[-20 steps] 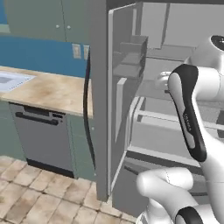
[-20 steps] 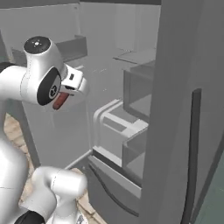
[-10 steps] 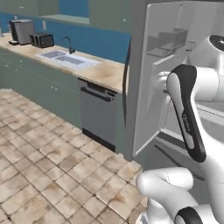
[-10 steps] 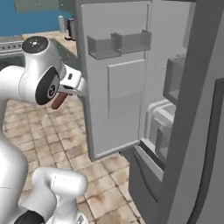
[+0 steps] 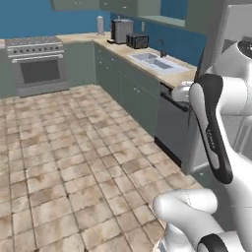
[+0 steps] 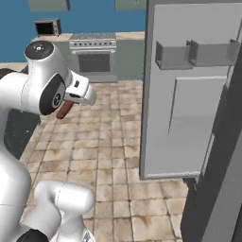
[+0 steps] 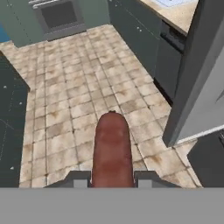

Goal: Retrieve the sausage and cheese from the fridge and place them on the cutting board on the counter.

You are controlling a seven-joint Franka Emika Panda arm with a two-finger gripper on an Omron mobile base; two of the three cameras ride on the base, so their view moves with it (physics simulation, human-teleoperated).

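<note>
Here the gripper [image 7: 112,178] carries the sausage [image 7: 112,151] away from the fridge [image 6: 189,94], whose door hangs open beside it. The jaws are clamped narrow on the sausage, which sticks out lengthwise between them. Best to hold that grip firm and level until the cutting board is reached.

You're in a home kitchen: a stove [image 5: 37,61] stands against the blue wall, with teal cabinets, a sink [image 5: 153,60] (set in the counter [image 5: 173,76]) and the fridge [image 6: 189,90] to its right.
</note>
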